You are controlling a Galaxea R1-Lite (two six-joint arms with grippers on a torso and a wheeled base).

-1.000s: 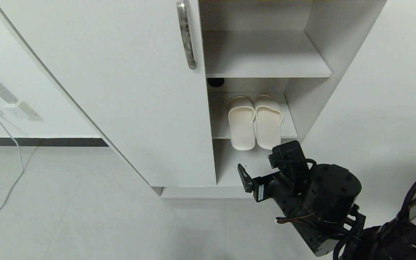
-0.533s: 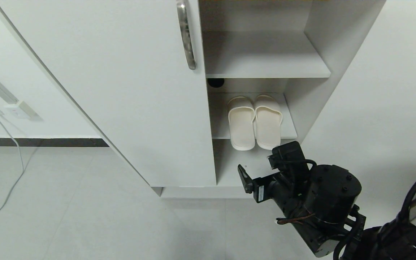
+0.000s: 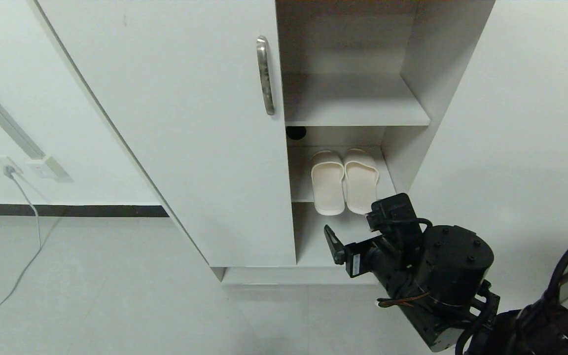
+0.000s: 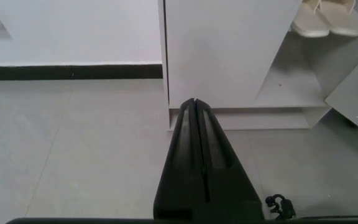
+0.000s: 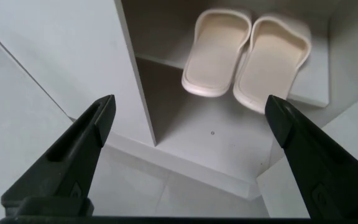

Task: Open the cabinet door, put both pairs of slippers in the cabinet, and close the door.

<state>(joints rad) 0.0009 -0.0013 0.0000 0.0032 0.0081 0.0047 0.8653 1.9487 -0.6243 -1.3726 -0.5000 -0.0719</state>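
The white cabinet stands open, its right door swung out to the right and its left door shut, with a metal bar handle upright near its free edge. One cream pair of slippers lies side by side on the middle shelf, toes inward and heels overhanging the front edge.

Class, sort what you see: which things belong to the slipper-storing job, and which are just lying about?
Belongs: open cabinet door; the shut door's handle; cream slippers on a shelf; right claw.
Lying about: wall socket; grey cable.
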